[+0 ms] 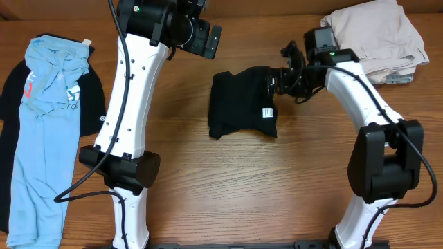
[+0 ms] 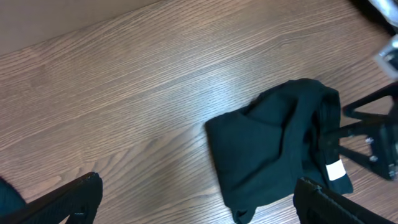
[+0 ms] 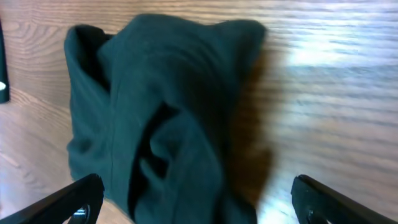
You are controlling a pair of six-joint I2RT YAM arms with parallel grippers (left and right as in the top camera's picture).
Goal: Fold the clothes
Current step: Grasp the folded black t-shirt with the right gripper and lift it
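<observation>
overhead view finds the black t-shirt (image 1: 241, 104) lying as a compact folded bundle near the middle of the wooden table (image 1: 208, 194), its small white label (image 1: 268, 113) facing up near the lower right corner. the right gripper (image 1: 277, 83) sits low at the bundle's right edge with its claw spread wide and nothing pinched; the right wrist view shows its fingers (image 3: 81, 198) well apart over rumpled cloth. the left gripper (image 1: 210, 40) hangs above the table beyond the shirt's far left corner, claw likewise spread and empty. a light blue tee (image 1: 41, 138) lies crumpled at the far left over a black garment (image 1: 95, 104), and beige garments (image 1: 377, 38) sit stacked in the far right corner. the shirt looks light, limp and thin, and it would likely sag and fall open if lifted by a single layer. its right side is bunched and uneven, so the soundest hold is probably a pinch through all layers at a folded edge or corner, one claw to each side, rather than on the loose ridge in the middle.
</observation>
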